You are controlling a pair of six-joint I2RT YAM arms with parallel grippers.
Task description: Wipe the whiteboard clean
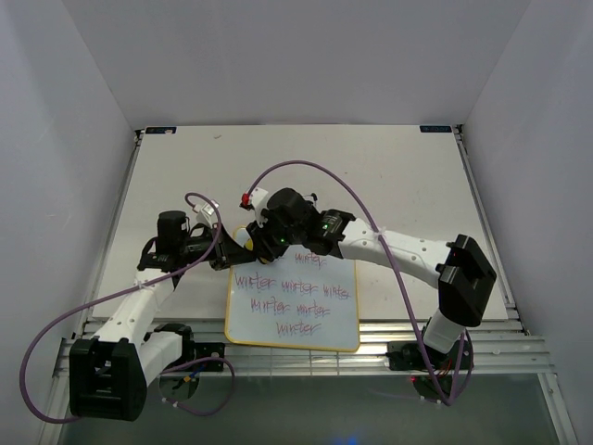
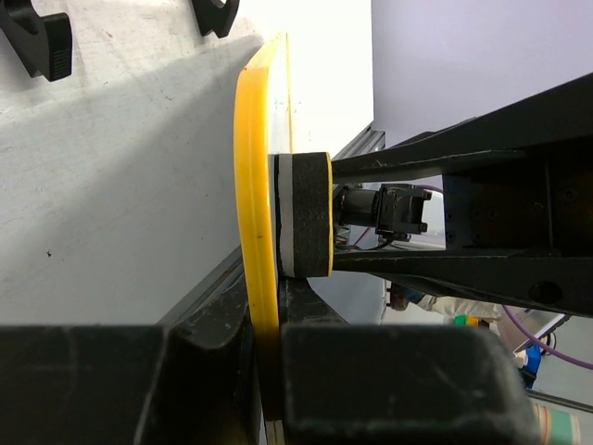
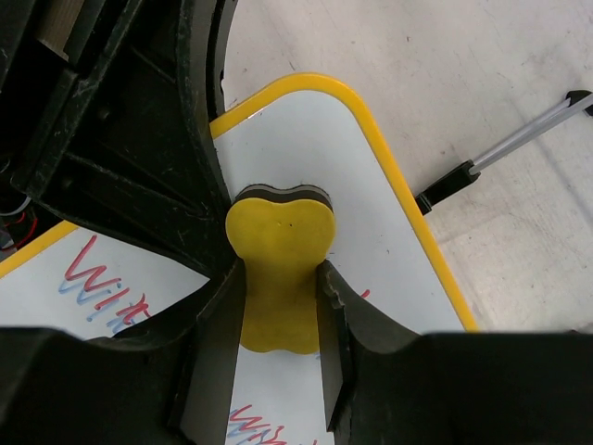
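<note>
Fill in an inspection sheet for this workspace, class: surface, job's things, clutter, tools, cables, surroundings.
Surface: white table, faintly scuffed.
Job's things: whiteboard bears purple-red words; yellow eraser pressed on writing near a corner; black wire stand pokes out beside it.
Clutter: nothing seen.
Grippers: left tool shut on the board's yellow edge; right tool shut on the eraser.
Cables: purple cables loop from both arms.
Surroundings: white walls on three sides.
</note>
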